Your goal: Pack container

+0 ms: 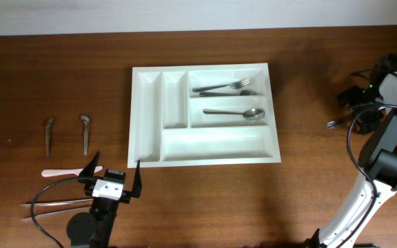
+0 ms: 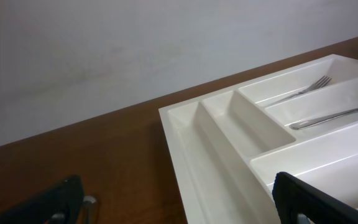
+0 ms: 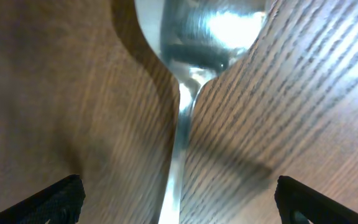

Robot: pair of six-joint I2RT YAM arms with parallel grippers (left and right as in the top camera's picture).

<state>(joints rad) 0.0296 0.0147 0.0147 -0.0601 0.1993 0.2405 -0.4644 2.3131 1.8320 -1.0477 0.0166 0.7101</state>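
Note:
The container, a white cutlery tray (image 1: 212, 145), lies mid-table. A fork (image 1: 222, 87) lies in its upper long compartment and a spoon (image 1: 236, 111) in the middle one. My left gripper (image 1: 112, 180) is open and empty, just off the tray's front left corner. The left wrist view shows the tray (image 2: 229, 118), the fork (image 2: 303, 90) and the spoon (image 2: 334, 114) past my open left gripper (image 2: 179, 208). My right gripper (image 1: 351, 109) is at the far right, low over a metal spoon (image 1: 333, 125). In the right wrist view the gripper (image 3: 179, 202) is open, with that spoon (image 3: 180, 124) lying between the fingers.
Two small metal spoons (image 1: 48, 134) (image 1: 85, 132) lie at the left. A pale pink-white utensil (image 1: 67, 173) and a pair of long thin metal sticks (image 1: 57, 205) lie beside the left arm. The tray's two narrow compartments and its bottom long one hold nothing.

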